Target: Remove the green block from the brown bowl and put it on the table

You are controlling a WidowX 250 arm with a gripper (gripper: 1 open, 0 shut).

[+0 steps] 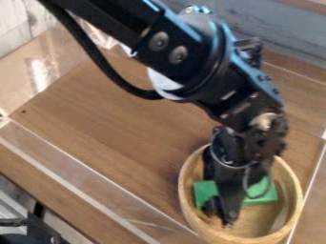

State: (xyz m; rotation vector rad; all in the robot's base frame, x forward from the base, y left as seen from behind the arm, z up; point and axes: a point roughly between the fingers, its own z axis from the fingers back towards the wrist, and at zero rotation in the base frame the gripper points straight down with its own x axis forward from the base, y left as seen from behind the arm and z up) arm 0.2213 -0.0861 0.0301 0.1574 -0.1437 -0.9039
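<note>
The brown bowl (190,179) sits on the table (114,124) at the lower right of the camera view. Inside it lies the green block (264,191), with a second green patch showing left of the fingers. My gripper (231,202) points steeply down into the bowl, its dark fingers down at the block's middle. The fingers hide the part of the block under them, so I cannot make out how wide the jaws stand or whether they grip the block.
Clear acrylic walls (76,181) edge the table along the front left and the back. The black arm (178,48) reaches in from the top and covers the table's back right. Bare wood lies left of the bowl.
</note>
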